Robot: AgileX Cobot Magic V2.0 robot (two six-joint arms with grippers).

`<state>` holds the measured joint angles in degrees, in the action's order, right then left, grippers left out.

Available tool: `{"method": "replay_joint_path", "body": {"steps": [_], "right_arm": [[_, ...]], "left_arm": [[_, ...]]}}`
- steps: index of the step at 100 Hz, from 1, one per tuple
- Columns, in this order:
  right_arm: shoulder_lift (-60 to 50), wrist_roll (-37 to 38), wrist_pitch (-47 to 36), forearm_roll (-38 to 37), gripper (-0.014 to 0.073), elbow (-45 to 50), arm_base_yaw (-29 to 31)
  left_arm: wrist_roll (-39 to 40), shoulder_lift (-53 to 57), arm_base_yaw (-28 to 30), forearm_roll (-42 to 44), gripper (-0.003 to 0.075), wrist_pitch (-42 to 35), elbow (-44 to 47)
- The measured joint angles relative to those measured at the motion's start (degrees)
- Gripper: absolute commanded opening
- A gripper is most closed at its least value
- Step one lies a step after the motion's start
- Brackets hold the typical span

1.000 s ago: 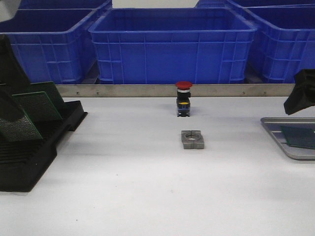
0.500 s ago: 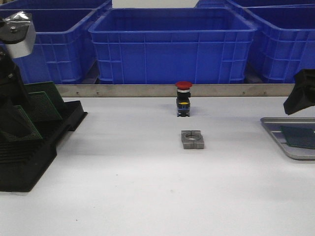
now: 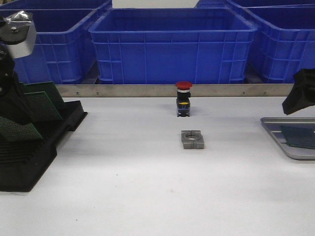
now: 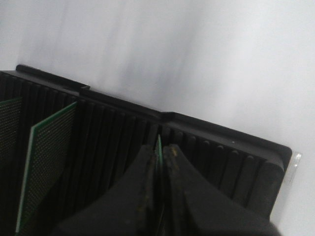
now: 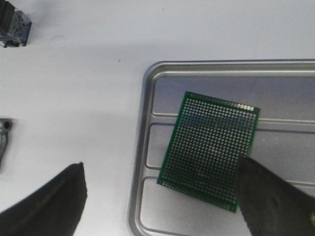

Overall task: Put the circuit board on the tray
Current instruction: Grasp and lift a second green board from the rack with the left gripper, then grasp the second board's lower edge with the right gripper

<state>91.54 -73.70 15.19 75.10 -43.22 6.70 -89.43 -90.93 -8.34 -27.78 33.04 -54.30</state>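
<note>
We see the left gripper [image 4: 160, 155] pinched on the thin edge of a circuit board [image 4: 159, 147] standing in the black slotted rack [image 4: 216, 152]; two more boards [image 4: 44, 162] stand just beside it. The right gripper [image 5: 160, 196] hangs with fingers spread wide above the tray [image 5: 142, 147], where another green board [image 5: 209, 150] lies flat between the fingertips.

Forward table view, two close wrist views
</note>
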Motion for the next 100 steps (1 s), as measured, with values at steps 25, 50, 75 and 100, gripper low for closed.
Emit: {"method": "replay_joint_path", "body": {"steps": [25, 50, 75, 100], "right_arm": [[-5.32, -1.26, 5.63, -0.26, 0.0631, -0.94, 0.0], [-11.56, -7.07, 19.28, -1.26, 0.0631, -1.17, -0.2], [-13.04, -17.05, 25.25, -2.2, 0.0631, -1.17, -9.39], [-13.04, -24.29, 25.47, -4.27, 0.0631, -1.17, -23.87]], "left_arm": [[0.11, 6.36, 0.0, -0.12, -0.002, 2.12, -0.13], [-1.94, 10.56, 0.0, -14.16, -0.002, 12.73, -0.16], [-7.15, 10.56, -4.4, -26.54, -0.002, 20.82, -0.16], [-8.68, 9.72, -12.12, -30.0, -0.002, 21.05, -0.16]]}}
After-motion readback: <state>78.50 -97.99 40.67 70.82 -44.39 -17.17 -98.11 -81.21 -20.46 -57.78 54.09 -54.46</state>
